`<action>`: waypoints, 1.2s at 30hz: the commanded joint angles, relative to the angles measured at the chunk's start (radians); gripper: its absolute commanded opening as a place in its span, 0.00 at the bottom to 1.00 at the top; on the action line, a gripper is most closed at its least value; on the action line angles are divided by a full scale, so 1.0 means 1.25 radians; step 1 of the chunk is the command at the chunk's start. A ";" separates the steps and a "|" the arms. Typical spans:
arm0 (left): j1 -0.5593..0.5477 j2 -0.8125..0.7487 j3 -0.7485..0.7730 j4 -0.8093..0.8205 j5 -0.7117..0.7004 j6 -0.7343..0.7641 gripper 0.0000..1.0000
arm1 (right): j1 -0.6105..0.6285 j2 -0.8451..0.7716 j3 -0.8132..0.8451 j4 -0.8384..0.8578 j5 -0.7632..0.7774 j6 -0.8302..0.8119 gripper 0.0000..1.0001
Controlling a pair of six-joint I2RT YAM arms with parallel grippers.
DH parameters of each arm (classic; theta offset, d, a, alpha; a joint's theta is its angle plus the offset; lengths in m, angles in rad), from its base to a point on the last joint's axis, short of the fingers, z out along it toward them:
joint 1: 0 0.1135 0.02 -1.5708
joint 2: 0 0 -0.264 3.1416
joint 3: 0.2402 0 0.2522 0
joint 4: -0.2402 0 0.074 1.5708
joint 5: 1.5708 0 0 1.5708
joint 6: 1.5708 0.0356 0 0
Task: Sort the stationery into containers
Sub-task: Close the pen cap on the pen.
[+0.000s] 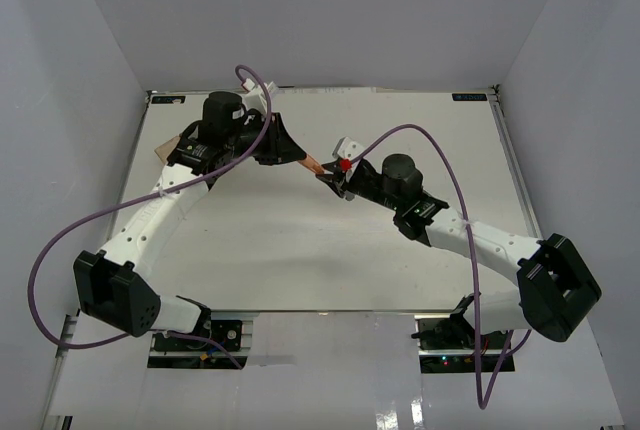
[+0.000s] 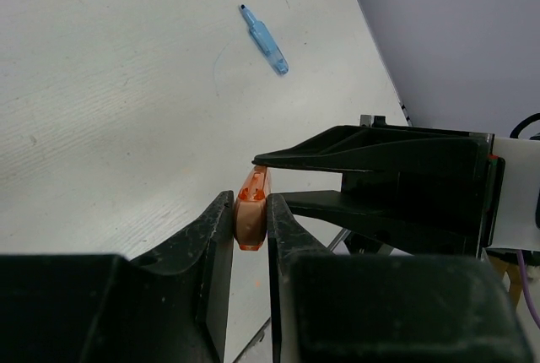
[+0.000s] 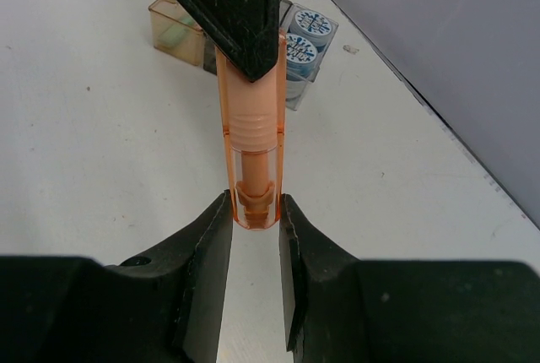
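White tabletop (image 1: 270, 250), boxed in by pale grey walls (image 1: 320, 10), lies under both arms. At the left gripper (image 2: 251, 211) the jaws are closed on one end of a translucent orange stick (image 2: 253, 203), with both pads pressed flat against its sides. The right gripper (image 3: 253, 207) pinches the opposite end of the same stick, the end where a small inner plug shows through the plastic. The stick therefore spans the short gap between the two sets of jaws, and it appears to be lifted off the surface (from above it reads as a short slanted orange bar between the black fingertips).

Beyond the left jaws, farther out on the table and well apart from them, a blue stick (image 2: 267, 40) lies alone.

Beyond the right jaws, past the left arm's dark finger, stand the containers. An orange-tan bin (image 3: 160, 17) sits left of the held stick's line, and a pale green stick (image 3: 175, 36) is inside it. A clear bin (image 3: 295, 89) sits right of that line and holds two blue-and-white rolls (image 3: 314, 22), one behind the other. Whatever stands between these two bins is hidden by the finger.

Farther back, a purple cable (image 1: 60, 240) loops out from each arm.
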 commanded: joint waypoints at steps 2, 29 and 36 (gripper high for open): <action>-0.010 -0.016 -0.022 -0.026 0.009 0.005 0.06 | 0.005 -0.015 0.070 0.068 -0.002 -0.016 0.13; -0.038 0.028 -0.072 -0.018 0.022 -0.041 0.00 | 0.015 -0.040 0.150 0.094 0.006 -0.063 0.12; -0.039 0.038 -0.080 -0.016 0.032 -0.038 0.00 | 0.015 -0.045 0.168 0.104 -0.011 -0.073 0.11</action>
